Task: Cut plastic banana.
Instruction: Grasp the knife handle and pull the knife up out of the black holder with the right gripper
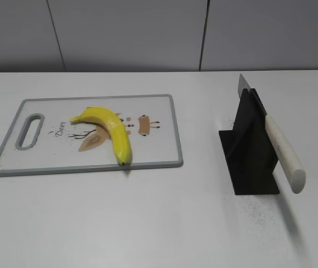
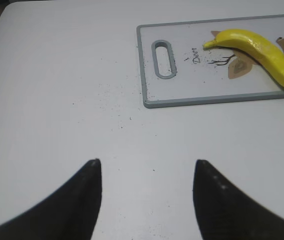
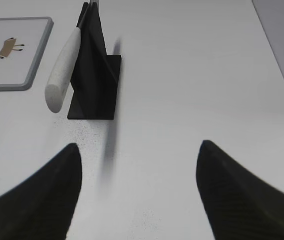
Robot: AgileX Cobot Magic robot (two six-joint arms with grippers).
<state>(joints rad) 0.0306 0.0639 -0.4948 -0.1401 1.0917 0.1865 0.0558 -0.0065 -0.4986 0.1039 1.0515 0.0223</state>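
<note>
Your banana (image 1: 108,129) lies on the cutting board (image 1: 159,156), well ahead of your left fingers (image 2: 84,192), which are spread wide over bare desk (image 2: 57,100). Right fingers (image 3: 57,185) gape too, with the knife (image 3: 64,65) resting in its black stand (image 3: 99,75) ahead, untouched.

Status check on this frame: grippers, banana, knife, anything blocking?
Left gripper and right gripper open, empty. Banana whole on board. Knife in stand. Nothing blocking.
</note>
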